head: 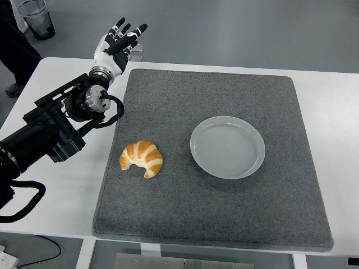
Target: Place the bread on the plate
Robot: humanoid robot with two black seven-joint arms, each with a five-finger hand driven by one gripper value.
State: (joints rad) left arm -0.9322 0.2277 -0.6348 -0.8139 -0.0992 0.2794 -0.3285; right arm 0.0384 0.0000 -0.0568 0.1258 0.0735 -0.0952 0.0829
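A golden croissant (142,158) lies on the left part of a grey mat (207,213). A pale grey round plate (227,147) sits empty on the mat to the right of the croissant. My left hand (118,41) is raised over the table's far left edge, well beyond the croissant, with its fingers spread and holding nothing. My left arm (53,129) comes in from the left edge. My right arm does not show.
The mat covers most of the white table (61,190). A person's dark clothing (14,45) and a clear container on the floor (36,17) show at the top left, beyond the table.
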